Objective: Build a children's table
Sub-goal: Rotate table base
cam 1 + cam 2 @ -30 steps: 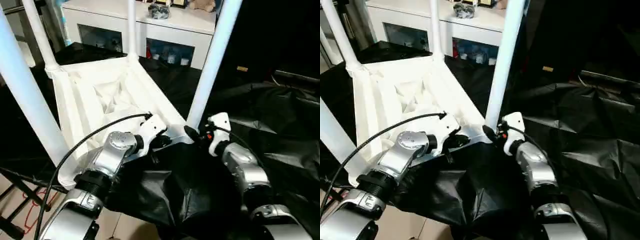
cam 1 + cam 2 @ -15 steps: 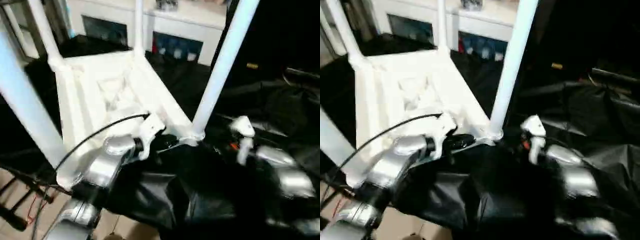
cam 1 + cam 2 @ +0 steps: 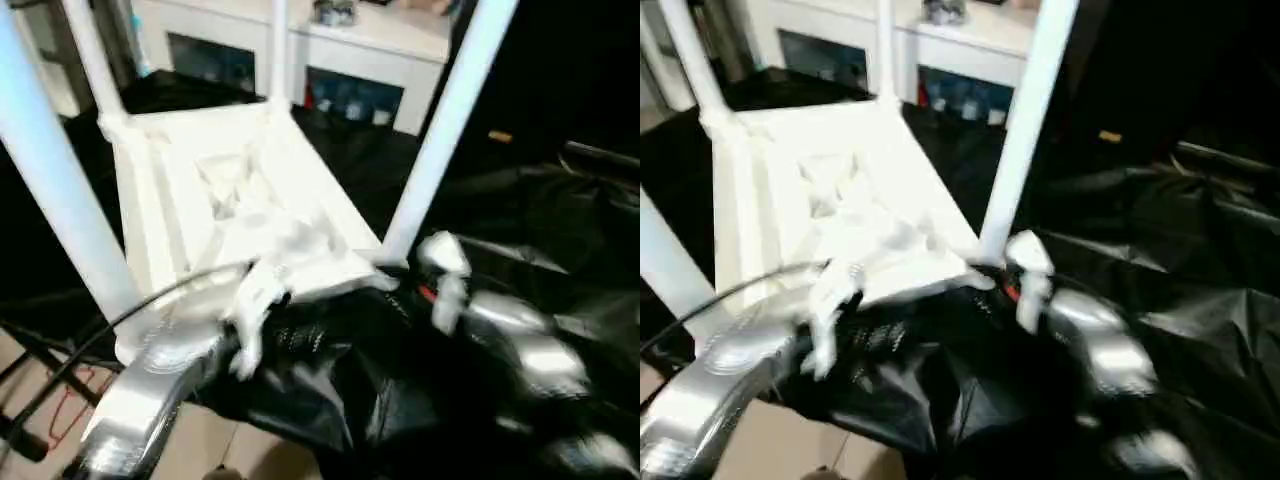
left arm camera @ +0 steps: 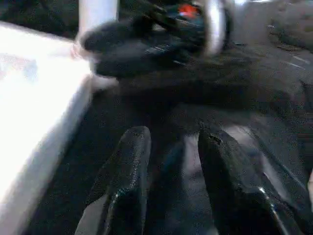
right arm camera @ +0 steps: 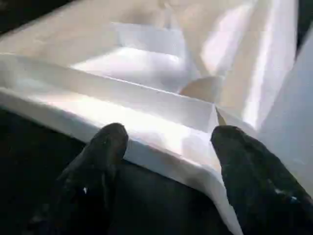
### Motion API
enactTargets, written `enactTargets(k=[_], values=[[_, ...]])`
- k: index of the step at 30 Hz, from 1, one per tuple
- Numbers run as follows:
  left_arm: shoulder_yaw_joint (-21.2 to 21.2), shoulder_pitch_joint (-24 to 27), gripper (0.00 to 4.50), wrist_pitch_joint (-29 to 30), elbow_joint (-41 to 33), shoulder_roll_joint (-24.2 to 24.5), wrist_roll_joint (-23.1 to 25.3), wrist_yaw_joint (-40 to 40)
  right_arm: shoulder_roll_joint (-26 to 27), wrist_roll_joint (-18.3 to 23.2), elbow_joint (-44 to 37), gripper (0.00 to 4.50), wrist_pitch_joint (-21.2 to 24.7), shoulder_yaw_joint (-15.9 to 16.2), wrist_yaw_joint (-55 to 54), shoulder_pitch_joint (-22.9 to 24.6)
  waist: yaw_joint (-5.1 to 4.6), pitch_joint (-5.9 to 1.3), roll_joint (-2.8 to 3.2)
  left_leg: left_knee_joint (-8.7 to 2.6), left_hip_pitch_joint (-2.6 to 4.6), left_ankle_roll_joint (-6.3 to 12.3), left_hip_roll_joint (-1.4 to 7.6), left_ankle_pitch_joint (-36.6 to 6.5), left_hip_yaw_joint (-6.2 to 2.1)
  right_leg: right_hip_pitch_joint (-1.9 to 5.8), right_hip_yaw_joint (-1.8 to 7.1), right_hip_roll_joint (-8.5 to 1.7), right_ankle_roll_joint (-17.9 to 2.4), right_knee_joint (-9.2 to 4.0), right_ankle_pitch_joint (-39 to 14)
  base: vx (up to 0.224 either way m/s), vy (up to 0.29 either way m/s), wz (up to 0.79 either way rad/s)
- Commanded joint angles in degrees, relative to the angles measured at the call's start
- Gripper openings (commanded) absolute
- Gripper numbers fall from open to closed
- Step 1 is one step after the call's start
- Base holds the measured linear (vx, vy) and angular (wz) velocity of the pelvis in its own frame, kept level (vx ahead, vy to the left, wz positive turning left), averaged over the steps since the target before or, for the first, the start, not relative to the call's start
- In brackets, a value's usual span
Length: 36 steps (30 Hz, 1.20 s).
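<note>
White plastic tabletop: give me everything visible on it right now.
The white plastic tabletop lies upside down on black sheeting, ribbed underside up. Four white tapered tube legs stand upright in its rounded corner sockets. The right gripper, open, faces its near rim at the near right corner; the left gripper, open, hovers beside that rim over the sheeting.

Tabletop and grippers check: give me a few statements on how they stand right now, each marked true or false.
1. The tabletop lies underside up, with four legs standing in its corner sockets. True.
2. The right gripper is shut on a leg. False: its fingers are spread open, facing the tabletop's edge.
3. The left gripper is open and holds nothing. True.
4. The tabletop rests on bare wood. False: it rests on black sheeting.
5. A white cabinet stands behind the work. True.
</note>
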Motion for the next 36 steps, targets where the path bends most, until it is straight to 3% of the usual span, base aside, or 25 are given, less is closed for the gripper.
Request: enactTargets(k=[1,2,7,13,14,15,17,20,22,28,30,31,32,33,34,35,36], values=[[1.13,2.02,2.21,2.92,-4.12,0.92,-1.47,1.08,0.26,-1.20,3.37,3.14,-0.57,-2.05,-4.98,-1.82,-0.28,-2.96,0.43,-4.11,0.39,-0.22,1.03,-9.96,0.34,2.36,2.31,-2.13,-10.18,-3.78,-8.68,0.000,0.000,0.00],[2.22,4.26,2.21,3.92,-6.22,2.26,-2.02,0.99,1.14,-1.38,6.95,3.14,-1.41,-2.97,-7.99,-3.92,-0.29,-2.95,0.08,-4.02,0.46,-0.14,0.93,-9.08,0.49,2.35,2.26,-1.84,-10.05,-3.76,-6.89,0.000,0.000,0.00],[6.01,9.74,2.62,6.63,-11.56,6.98,-5.28,-1.04,2.69,-3.85,19.05,3.14,-5.60,-4.47,-18.30,-10.62,-0.40,-2.89,-0.29,-3.93,0.51,-0.97,0.77,-9.19,0.62,2.26,2.22,-1.84,-9.52,-3.36,-6.46,0.000,0.000,0.00],[10.35,14.25,3.02,8.29,-14.36,13.13,-8.09,-4.90,3.58,-5.36,29.00,3.14,-8.68,-5.10,-26.92,-16.52,-0.52,-2.80,-0.14,-3.82,0.58,-2.24,0.54,-11.39,0.74,1.97,2.39,-1.62,-7.88,-3.26,-8.18,0.000,0.000,0.00],[12.80,16.62,3.14,8.33,-15.13,16.36,-8.85,-7.01,3.89,-5.17,32.14,3.14,-9.70,-5.97,-29.33,-18.46,-0.51,-2.84,-0.13,-3.81,0.58,-2.29,0.55,-11.57,0.71,1.94,2.37,-1.61,-7.76,-3.25,-7.89,0.000,0.000,0.00],[15.08,17.67,3.24,8.02,-14.70,17.95,-9.04,-8.11,3.81,-5.24,33.41,3.14,-10.23,-6.25,-30.37,-19.34,-0.72,-2.80,-0.50,-3.85,0.33,-2.20,0.47,-11.87,0.69,2.03,2.35,-1.57,-7.65,-3.25,-8.40,0.000,0.000,0.00],[20.56,19.09,3.40,5.39,-12.36,21.15,-9.06,-9.84,3.68,-5.19,36.08,3.14,-12.39,-6.90,-30.74,-21.15,-0.88,-2.65,-0.40,-3.85,0.41,-2.12,0.46,-13.27,0.68,1.84,2.40,-1.50,-7.37,-3.37,-10.01,0.000,0.000,0.00],[26.21,17.21,3.68,2.21,-9.48,21.38,-11.07,-10.44,3.80,-4.63,36.83,3.14,-14.43,-7.29,-26.80,-21.91,-0.79,-2.55,-0.32,-3.94,0.55,-2.33,0.55,-15.05,0.58,1.71,2.44,-1.43,-7.44,-3.47,-10.89,0.000,0.000,0.00],[28.16,14.46,3.85,1.70,-8.05,20.34,-13.35,-9.91,3.78,-4.52,36.13,3.14,-15.10,-6.71,-23.18,-21.39,-0.72,-2.77,-0.24,-3.84,0.52,-2.49,0.59,-13.82,0.51,1.89,2.42,-1.37,-8.32,-2.88,-7.52,0.000,0.000,0.00],[26.15,6.45,4.32,0.73,-4.97,15.92,-19.83,-9.79,2.86,-5.92,32.71,3.14,-17.48,-4.40,-19.08,-16.71,-0.47,-3.07,-0.04,-3.52,0.62,-2.67,0.42,-10.67,0.74,2.20,2.52,-1.41,-10.28,-2.40,-1.62,0.000,0.000,0.00],[23.96,2.88,4.40,-0.26,-1.86,13.23,-19.61,-9.37,2.09,-6.75,31.58,3.14,-18.21,-4.37,-20.21,-14.66,-0.37,-3.16,-0.10,-3.48,0.68,-3.12,0.37,-10.72,0.76,2.35,2.50,-1.38,-10.45,-2.33,-1.55,0.000,0.000,0.00],[20.77,-0.76,4.46,-2.88,2.17,11.04,-17.24,-9.43,1.22,-7.14,29.14,3.14,-18.68,-4.50,-20.90,-12.10,-0.23,-3.19,0.09,-3.44,0.54,-3.24,0.35,-10.77,0.69,2.54,2.58,-1.51,-10.13,-2.37,-2.20,0.000,0.000,0.00],[19.15,-2.34,4.46,-3.87,3.84,10.22,-16.37,-9.87,1.04,-6.75,27.57,3.14,-18.28,-4.90,-20.76,-10.82,0.22,-3.12,-0.10,-3.40,0.96,-3.06,0.37,-11.47,0.84,2.28,2.62,-1.50,-9.16,-2.80,-3.50,0.000,0.000,0.00],[18.33,-3.44,4.46,-4.16,4.85,9.51,-16.30,-10.06,1.03,-6.46,26.54,3.14,-17.78,-5.18,-20.70,-10.04,0.08,-3.24,0.24,-3.59,0.62,-3.32,0.40,-11.79,0.56,2.66,2.58,-1.55,-9.04,-2.72,-3.65,0.000,0.000,0.00],[17.23,-5.05,4.46,-4.12,5.88,8.32,-16.52,-10.21,0.92,-6.55,25.10,3.14,-17.09,-5.26,-21.24,-8.90,0.14,-3.31,0.17,-3.54,0.60,-3.69,0.46,-11.87,0.47,2.73,2.57,-1.66,-9.02,-2.63,-3.89,0.000,0.000,0.00],[15.34,-7.97,4.46,-4.39,7.87,6.30,-16.43,-9.68,0.65,-7.62,23.67,3.14,-16.21,-4.91,-23.22,-7.49,0.14,-3.26,0.73,-3.59,0.62,-3.97,0.43,-12.06,0.39,2.69,2.59,-1.67,-9.01,-2.60,-4.02,0.000,0.000,0.00],[14.75,-8.58,4.46,-4.66,8.40,5.97,-16.18,-9.65,0.62,-7.95,23.73,3.14,-16.03,-4.82,-23.95,-7.35,0.13,-3.31,0.77,-3.54,0.68,-4.29,0.41,-12.61,0.38,2.69,2.59,-1.70,-9.11,-2.67,-4.55,0.000,0.000,0.00]])
